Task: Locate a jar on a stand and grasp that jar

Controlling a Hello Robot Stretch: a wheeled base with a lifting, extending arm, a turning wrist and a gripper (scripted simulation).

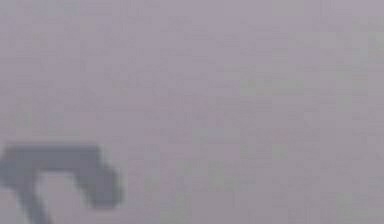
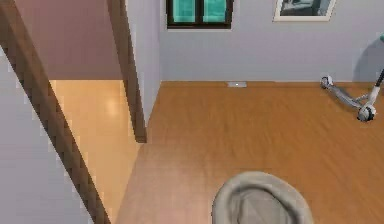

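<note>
Wood floor (image 2: 250, 130), window (image 2: 200, 12), framed picture (image 2: 304, 8).

Straight ahead I'm nose-up against a plain grey wall (image 1: 200, 80). Out on the arm side, a wooden floor (image 2: 240, 130) runs back to a pale wall. Right at the bottom edge of the arm side view there's a round grey shape (image 2: 262, 200): lighter rim, darker hollow middle, its lower part cut off by the edge. It sits low against the floor, and I can't tell what it is. Over at that view's right edge, a thin pale metal leg (image 2: 345, 96) slants down to a small wheel on the floor, well apart from the round shape. The leg belongs to a kick scooter.
</note>
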